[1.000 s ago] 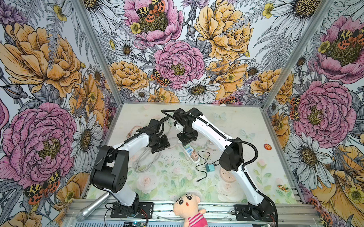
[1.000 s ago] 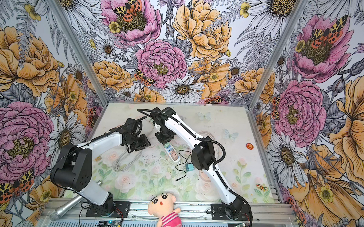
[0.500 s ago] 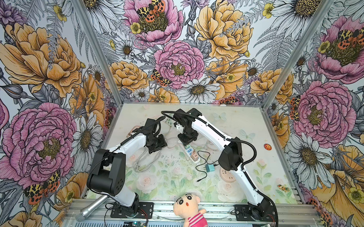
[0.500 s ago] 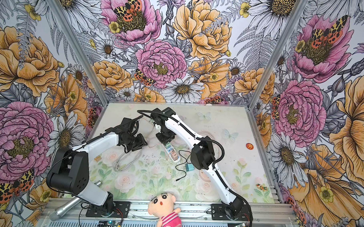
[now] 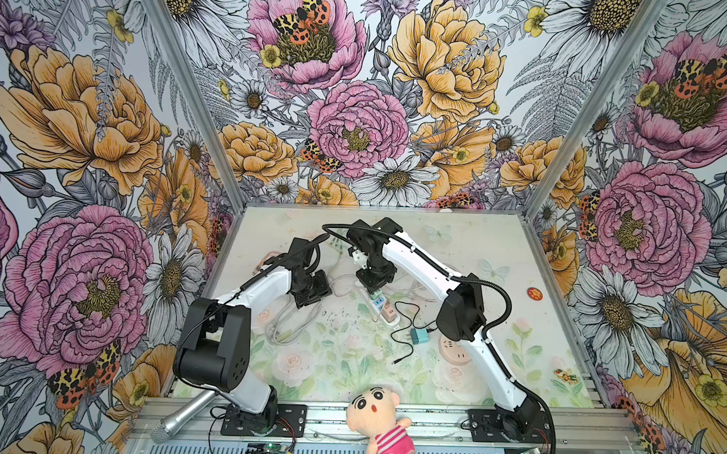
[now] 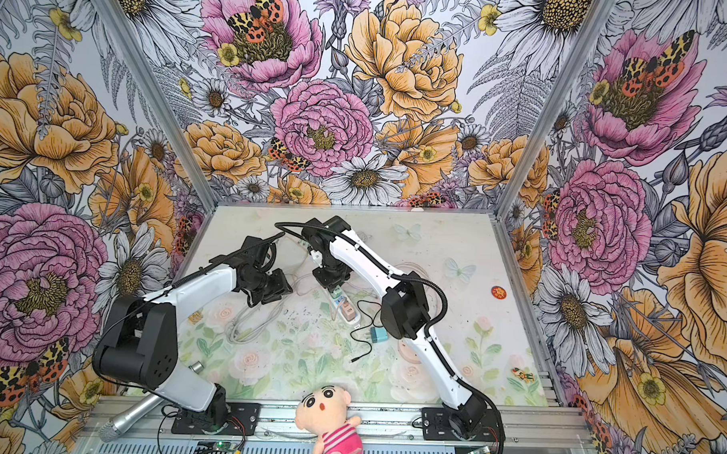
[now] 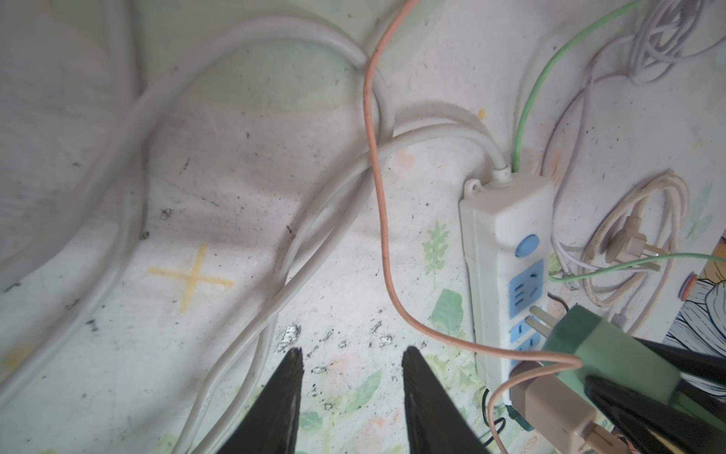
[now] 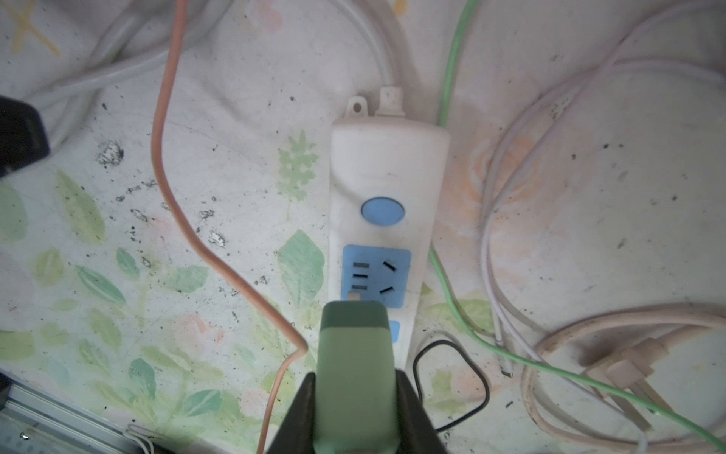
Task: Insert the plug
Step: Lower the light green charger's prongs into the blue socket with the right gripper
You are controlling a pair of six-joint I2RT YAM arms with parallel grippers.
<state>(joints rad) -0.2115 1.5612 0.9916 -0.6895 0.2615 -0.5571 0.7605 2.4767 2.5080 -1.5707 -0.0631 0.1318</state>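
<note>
My right gripper (image 8: 355,379) is shut on a green plug (image 8: 355,373), seen in the right wrist view just over the white power strip (image 8: 387,165). The plug's front end covers the near edge of the strip's blue socket (image 8: 377,275). From the left wrist view, its metal prongs (image 7: 540,318) point at the strip (image 7: 506,220), close to its face. A beige adapter (image 7: 550,401) sits plugged in further along. My left gripper (image 7: 352,351) hangs open over the bare mat left of the strip. In both top views the right gripper is over the strip's far end.
Thick white cord loops (image 7: 275,188), an orange cable (image 7: 377,188) and a green cable (image 8: 451,59) cross the mat round the strip. A coiled beige cord with plug (image 8: 628,365) lies beside it. A teal adapter (image 5: 418,336), plush doll (image 5: 382,424) and microphone (image 5: 180,415) lie nearer the front.
The left arm has shifted slightly to the left. The right arm has stayed almost still with the green plug over the strip.
</note>
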